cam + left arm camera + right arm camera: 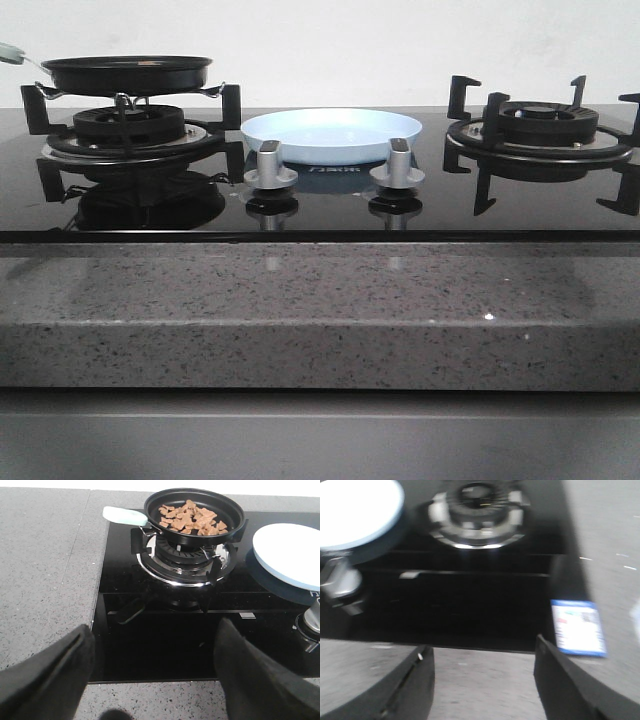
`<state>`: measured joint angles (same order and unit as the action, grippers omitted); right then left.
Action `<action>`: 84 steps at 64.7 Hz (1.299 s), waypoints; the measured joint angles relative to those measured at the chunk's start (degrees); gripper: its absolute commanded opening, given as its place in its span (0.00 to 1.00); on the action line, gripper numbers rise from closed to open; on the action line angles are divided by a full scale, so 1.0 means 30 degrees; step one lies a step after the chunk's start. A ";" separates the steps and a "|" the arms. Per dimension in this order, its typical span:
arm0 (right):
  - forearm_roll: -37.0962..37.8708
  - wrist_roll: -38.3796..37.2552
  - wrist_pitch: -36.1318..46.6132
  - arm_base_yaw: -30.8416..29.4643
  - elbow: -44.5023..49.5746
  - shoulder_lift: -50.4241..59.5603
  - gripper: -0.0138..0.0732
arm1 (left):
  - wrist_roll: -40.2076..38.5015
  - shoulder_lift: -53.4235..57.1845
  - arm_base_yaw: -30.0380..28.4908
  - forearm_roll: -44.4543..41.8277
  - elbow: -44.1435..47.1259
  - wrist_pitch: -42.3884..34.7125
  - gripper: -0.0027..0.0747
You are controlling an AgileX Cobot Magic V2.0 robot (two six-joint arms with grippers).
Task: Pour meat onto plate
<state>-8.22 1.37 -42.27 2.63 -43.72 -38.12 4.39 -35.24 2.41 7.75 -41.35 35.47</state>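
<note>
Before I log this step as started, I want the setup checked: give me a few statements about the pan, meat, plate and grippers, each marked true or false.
1. The meat lies in the black pan on the stove's left burner. True.
2. The plate already holds some meat. False: its surface shows bare in every view.
3. The plate sits between the two burners, behind the two knobs. True.
4. The left gripper is shut on the pan handle. False: its fingers stand apart, well short of the handle, holding nothing.
5. The right gripper is open and holds nothing. True.
6. The right burner also carries a pan. False: its grate is bare.
</note>
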 measured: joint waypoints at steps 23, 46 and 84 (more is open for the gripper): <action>-0.1588 0.1453 -0.1226 0.2896 -0.5638 -0.7895 0.68 | 0.1041 0.0000 0.0000 0.0474 0.0000 0.0030 0.66; -0.1912 0.1457 -0.3207 0.3291 -1.3229 -1.6391 0.67 | 0.1041 0.0000 0.0030 0.0499 0.0000 0.0109 0.66; -0.1941 0.1457 -0.5890 0.3291 -2.2687 -2.5669 0.67 | 0.1051 0.0000 0.0030 0.0499 0.0000 0.0109 0.66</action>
<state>-14.04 5.74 -59.94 12.50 -111.78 -115.12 7.54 -35.24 2.50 9.24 -41.35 35.79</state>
